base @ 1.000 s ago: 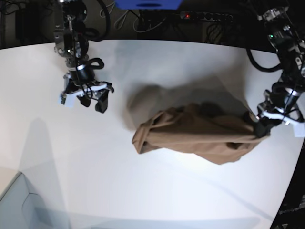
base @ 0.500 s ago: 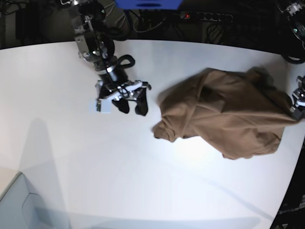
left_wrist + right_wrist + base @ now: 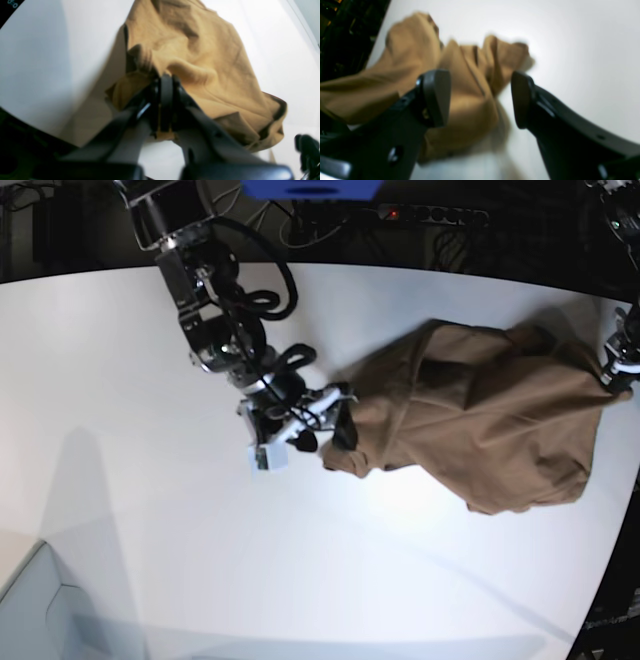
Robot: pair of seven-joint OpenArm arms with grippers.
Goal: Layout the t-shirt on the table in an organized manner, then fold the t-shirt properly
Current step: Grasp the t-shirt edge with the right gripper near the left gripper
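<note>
The brown t-shirt (image 3: 480, 420) lies crumpled on the right half of the white table (image 3: 150, 530). At the far right my left gripper (image 3: 614, 376) is shut on the shirt's edge. In the left wrist view the left gripper (image 3: 166, 83) pinches a fold of the t-shirt (image 3: 205, 57), with the table (image 3: 50, 50) beneath. My right gripper (image 3: 325, 436) stands open at the shirt's left end. In the right wrist view the right gripper (image 3: 480, 100) has wide jaws, with the blurred t-shirt (image 3: 467, 82) just beyond them. Whether they touch the cloth I cannot tell.
The table's curved edge (image 3: 600, 580) runs close past the shirt on the right. A blue object (image 3: 310, 188), a power strip (image 3: 430, 215) and cables lie behind the far edge. A pale translucent box (image 3: 35, 610) sits at the lower left corner.
The shirt has been dragged right and spread wider. My left gripper has moved up along the right edge with it. My right gripper has travelled right and down to the shirt's left end.
</note>
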